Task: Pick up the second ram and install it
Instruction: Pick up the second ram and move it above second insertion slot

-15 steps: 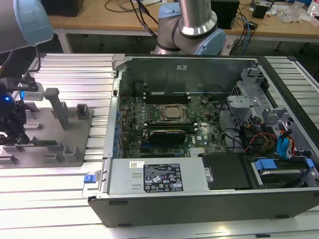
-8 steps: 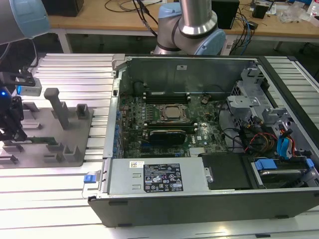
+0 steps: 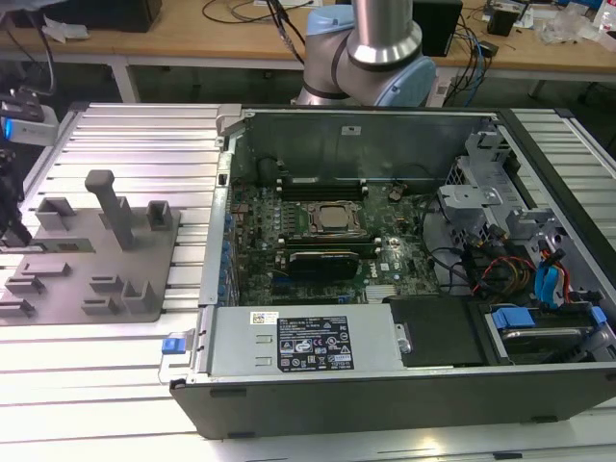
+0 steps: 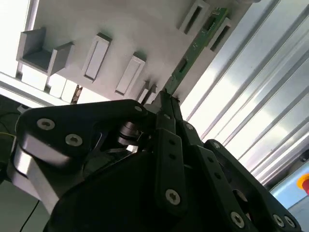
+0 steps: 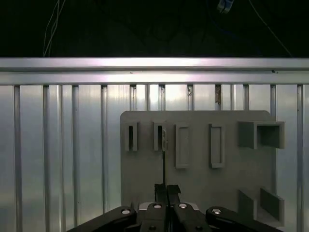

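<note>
The second ram (image 4: 199, 42) is a thin green board stick, and my gripper (image 4: 166, 96) is shut on its near end. In the first wrist view the ram (image 5: 164, 159) appears edge-on as a thin dark line running from the gripper (image 5: 166, 187) to a narrow slot (image 5: 159, 137) of the grey fixture plate (image 5: 193, 183). Whether its far end still sits in that slot is unclear. In the exterior view the gripper (image 3: 13, 226) is a dark shape at the left edge, over the fixture plate (image 3: 144, 252).
The open computer case (image 3: 385, 371) lies to the exterior view's right of the plate, with its motherboard (image 3: 327, 219) exposed and a black expansion card (image 3: 332, 262) across it. Upright grey posts (image 3: 108, 204) stand on the plate. Ribbed aluminium table (image 5: 58, 145) surrounds everything.
</note>
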Controlling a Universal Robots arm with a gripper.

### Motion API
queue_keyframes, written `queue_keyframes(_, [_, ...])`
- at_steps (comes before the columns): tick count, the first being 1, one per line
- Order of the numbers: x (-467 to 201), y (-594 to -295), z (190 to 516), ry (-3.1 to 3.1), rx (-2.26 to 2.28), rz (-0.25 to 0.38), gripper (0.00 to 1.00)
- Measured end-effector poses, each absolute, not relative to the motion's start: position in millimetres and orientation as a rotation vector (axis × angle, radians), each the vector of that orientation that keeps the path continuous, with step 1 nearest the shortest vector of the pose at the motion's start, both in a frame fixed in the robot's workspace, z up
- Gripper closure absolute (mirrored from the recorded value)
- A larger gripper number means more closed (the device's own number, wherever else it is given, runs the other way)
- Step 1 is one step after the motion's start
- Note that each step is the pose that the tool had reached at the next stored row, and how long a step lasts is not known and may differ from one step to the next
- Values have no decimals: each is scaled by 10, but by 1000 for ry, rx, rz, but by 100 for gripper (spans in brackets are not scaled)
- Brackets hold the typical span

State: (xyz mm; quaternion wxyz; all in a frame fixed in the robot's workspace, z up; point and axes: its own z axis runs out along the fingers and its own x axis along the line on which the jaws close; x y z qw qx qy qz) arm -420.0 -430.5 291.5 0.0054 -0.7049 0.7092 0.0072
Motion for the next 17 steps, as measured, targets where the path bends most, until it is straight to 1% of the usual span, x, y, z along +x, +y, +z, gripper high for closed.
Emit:
queue_keyframes(13, [-4200,-4305,3549,2219,-2206,20,91])
queue_keyframes(17, [-4200,-4305,3670,2218,-2205,18,91])
